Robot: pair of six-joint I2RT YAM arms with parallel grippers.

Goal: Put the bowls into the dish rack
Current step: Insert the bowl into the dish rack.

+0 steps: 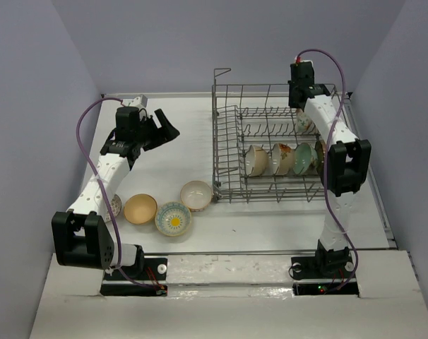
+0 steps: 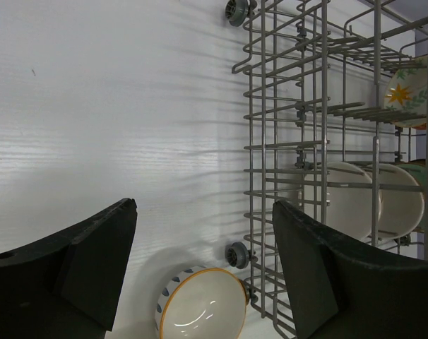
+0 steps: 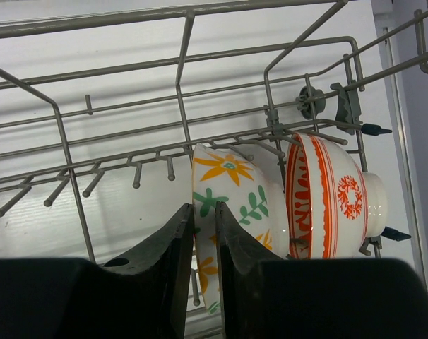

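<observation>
Orange-rimmed bowl [image 1: 196, 194]: on table just beside dish rack [image 1: 270, 86] near-left corner, baseward of left gripper [image 1: 164, 129], jaws wide apart; right gripper [image 3: 205, 208] nearly together at floral bowl [image 3: 232, 176], grip undeterminable

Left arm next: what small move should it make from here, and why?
Probably lower the left gripper toward the orange-rimmed bowl by the dish rack corner, bringing its rim between the fingers. They stand wide open and empty, and that bowl sits upright on the table, near the wrist view's bottom edge.
</observation>
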